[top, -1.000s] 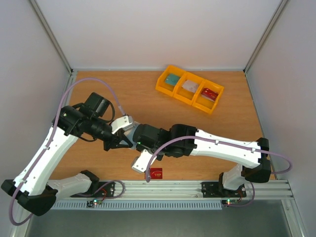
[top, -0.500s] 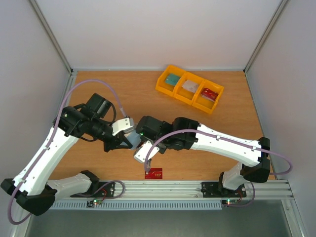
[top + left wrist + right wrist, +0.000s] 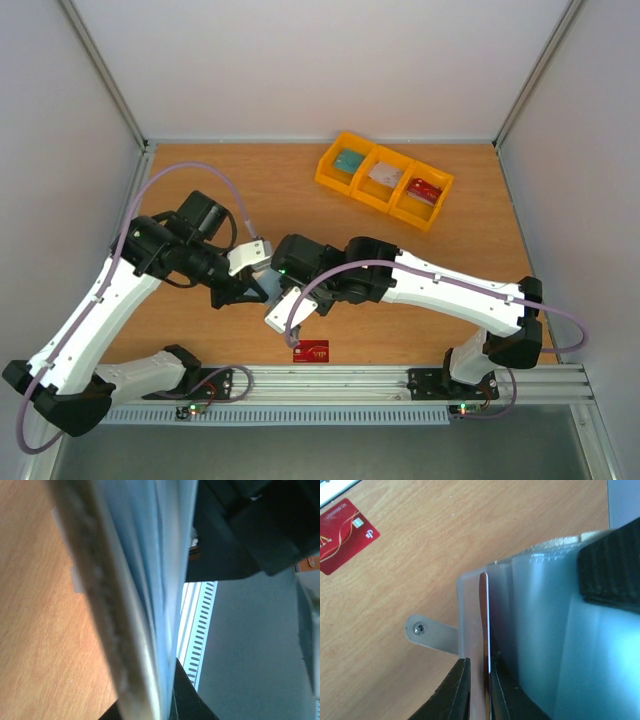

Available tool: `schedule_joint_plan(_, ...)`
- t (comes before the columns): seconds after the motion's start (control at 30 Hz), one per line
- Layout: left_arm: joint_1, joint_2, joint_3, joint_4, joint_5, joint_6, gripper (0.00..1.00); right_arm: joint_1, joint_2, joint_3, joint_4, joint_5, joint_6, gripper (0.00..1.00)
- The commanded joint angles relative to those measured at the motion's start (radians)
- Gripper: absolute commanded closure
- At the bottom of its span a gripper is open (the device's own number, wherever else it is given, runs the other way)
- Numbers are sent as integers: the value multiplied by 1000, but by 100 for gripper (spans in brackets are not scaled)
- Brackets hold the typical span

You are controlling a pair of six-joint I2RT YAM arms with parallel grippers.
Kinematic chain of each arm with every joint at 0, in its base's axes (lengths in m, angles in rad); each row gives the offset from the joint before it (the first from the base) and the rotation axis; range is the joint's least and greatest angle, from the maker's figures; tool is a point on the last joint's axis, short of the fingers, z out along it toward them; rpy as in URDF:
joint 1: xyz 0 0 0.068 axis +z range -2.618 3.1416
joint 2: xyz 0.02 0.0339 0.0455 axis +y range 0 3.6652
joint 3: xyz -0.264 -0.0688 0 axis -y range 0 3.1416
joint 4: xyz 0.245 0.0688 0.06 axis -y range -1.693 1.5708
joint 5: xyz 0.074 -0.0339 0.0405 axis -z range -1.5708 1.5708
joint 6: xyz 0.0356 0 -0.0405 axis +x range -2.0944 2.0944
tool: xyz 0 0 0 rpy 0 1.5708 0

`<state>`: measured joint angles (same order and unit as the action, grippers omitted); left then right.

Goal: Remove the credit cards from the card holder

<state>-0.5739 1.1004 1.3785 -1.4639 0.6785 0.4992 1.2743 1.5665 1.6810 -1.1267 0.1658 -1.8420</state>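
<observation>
Credit cards, starting closest to me: a flat red plastic card with white lettering [image 3: 311,351] lies loose on the orange-brown wooden table [image 3: 200,190], right by the near rail. Just behind it, mid-table, the cream-white folding card holder with its grey-blue lining [image 3: 283,312] is clamped tight in my left gripper [image 3: 250,285]. My right gripper [image 3: 480,690] has its jaws at a narrow slot, straddling the edge of a thin pale card [image 3: 484,610] that pokes out of a clear sleeve. I can't tell if the pads actually bite.

My worry: pull with only a sliver of card between the fingers and it slips out. Or the floppy holder twists in the left grip and the sleeve drags along with the card. The small snap tab [image 3: 427,632] dangles free.

Far back, the yellow three-compartment plastic bin [image 3: 322,175] holds one thing per compartment in the top view: something teal on the left, something pale in the middle, something red on the right.
</observation>
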Motion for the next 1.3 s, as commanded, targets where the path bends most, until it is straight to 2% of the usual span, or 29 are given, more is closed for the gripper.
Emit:
schedule_joint_plan(0.0,-11,-3,-17,45,3,-16,100,13,3,27,-2,-44,32,85)
schedule_joint_plan(0.3,-14,-7,-22,47,20,-20,100,13,-3,34,-33,-47,27,99)
schedule_joint_plan(0.73,-49,-9,-63,75,-43,-35,100,17,-8,109,-53,-95,51,99)
schedule_joint_plan(1.13,-69,-7,-56,74,-38,-43,100,17,-1,90,-51,-80,63,94)
schedule_joint_plan(1.27,-69,-4,-29,79,2,-62,100,15,14,49,-47,-45,75,97)
